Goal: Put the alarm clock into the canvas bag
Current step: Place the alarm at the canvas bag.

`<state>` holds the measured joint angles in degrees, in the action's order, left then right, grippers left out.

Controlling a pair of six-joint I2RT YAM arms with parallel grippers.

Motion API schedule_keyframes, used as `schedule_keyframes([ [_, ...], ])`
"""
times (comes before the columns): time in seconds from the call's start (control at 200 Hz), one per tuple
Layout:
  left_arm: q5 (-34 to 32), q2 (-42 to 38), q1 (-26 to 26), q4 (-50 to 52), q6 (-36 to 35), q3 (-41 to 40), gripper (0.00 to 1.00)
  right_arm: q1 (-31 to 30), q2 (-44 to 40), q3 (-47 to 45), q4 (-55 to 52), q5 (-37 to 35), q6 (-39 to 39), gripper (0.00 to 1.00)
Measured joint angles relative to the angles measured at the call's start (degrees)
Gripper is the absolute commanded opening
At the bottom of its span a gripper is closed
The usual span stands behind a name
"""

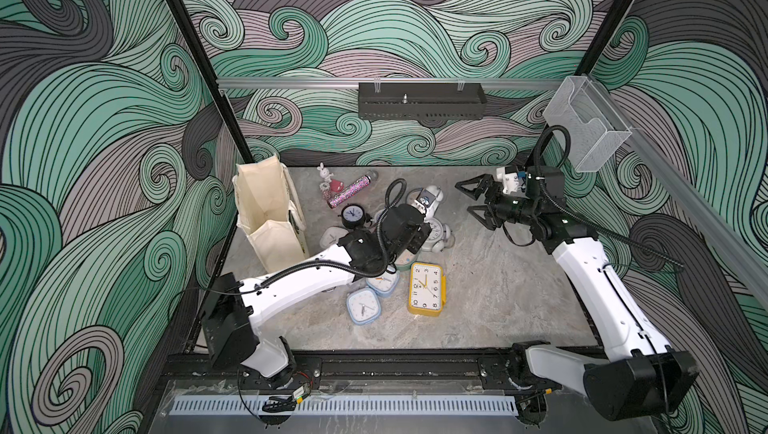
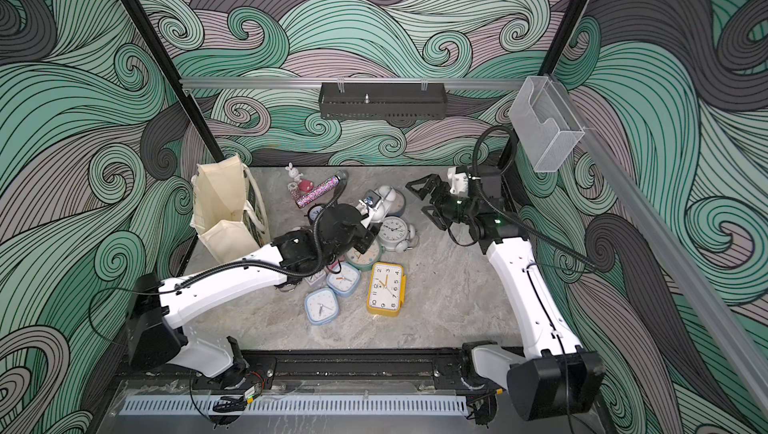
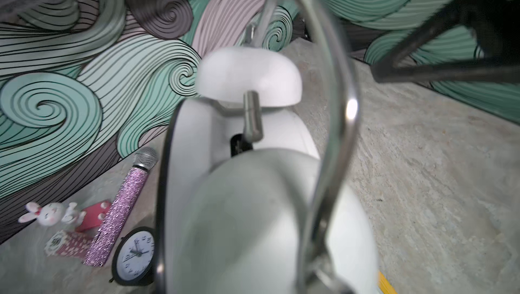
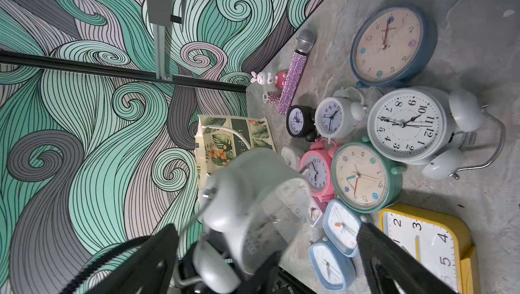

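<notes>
A white twin-bell alarm clock [image 3: 247, 171] fills the left wrist view, and my left gripper [image 1: 428, 207] is shut on it above the pile of clocks. Its jaws are hidden behind the clock. In a top view only the clock's bells [image 1: 435, 192] show past the wrist. My right gripper [image 1: 463, 196] is open wide just right of it. In the right wrist view the blurred clock [image 4: 253, 202] sits ahead of the spread fingers [image 4: 157, 258], touching neither. The cream canvas bag [image 1: 270, 212] stands open at the table's back left, and its green print panel [image 4: 239, 135] faces the clocks.
Several other clocks lie mid-table: a yellow rectangular one [image 1: 426, 288], two blue square ones [image 1: 363, 306], a small black one [image 1: 353, 215] and a large white twin-bell one [image 1: 436, 230]. A glitter microphone [image 1: 351, 191] and a rabbit figurine [image 1: 323, 172] lie near the back wall.
</notes>
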<state>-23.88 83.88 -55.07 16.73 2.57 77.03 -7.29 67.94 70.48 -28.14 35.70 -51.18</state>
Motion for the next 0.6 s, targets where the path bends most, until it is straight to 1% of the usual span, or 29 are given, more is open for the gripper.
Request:
schedule_keyframes([
  [0.05, 0.09, -2.14, 1.77, 5.38, 2.45, 3.45, 0.3, -0.11, -1.29, -0.02, -0.68, -1.2, 1.27, 1.0],
  [0.135, 0.81, -5.57, 6.69, 14.62, 7.26, 10.12, 0.3, -0.28, -3.45, -0.31, -1.79, -2.93, 3.61, 1.0],
  [0.225, 2.91, -9.05, 14.34, 23.8, 11.8, 16.06, 0.3, -0.9, -4.98, -1.29, -2.78, -4.39, 5.81, 1.0],
  [0.31, 3.85, -11.41, 21.59, 32.37, 15.02, 20.0, 0.3, -1.66, -5.44, -2.43, -3.37, -5.51, 7.56, 1.0],
  [0.45, 5.73, -12.87, 31.1, 43.87, 18.03, 23.65, 0.3, -3.32, -5.49, -4.31, -4.11, -6.58, 9.46, 1.0],
  [0.6, 11.17, -12.11, 42.71, 49.7, 19.58, 24.04, 0.29, -6.01, -5.29, -4.63, -4.37, -7.26, 11.06, 1.0],
])
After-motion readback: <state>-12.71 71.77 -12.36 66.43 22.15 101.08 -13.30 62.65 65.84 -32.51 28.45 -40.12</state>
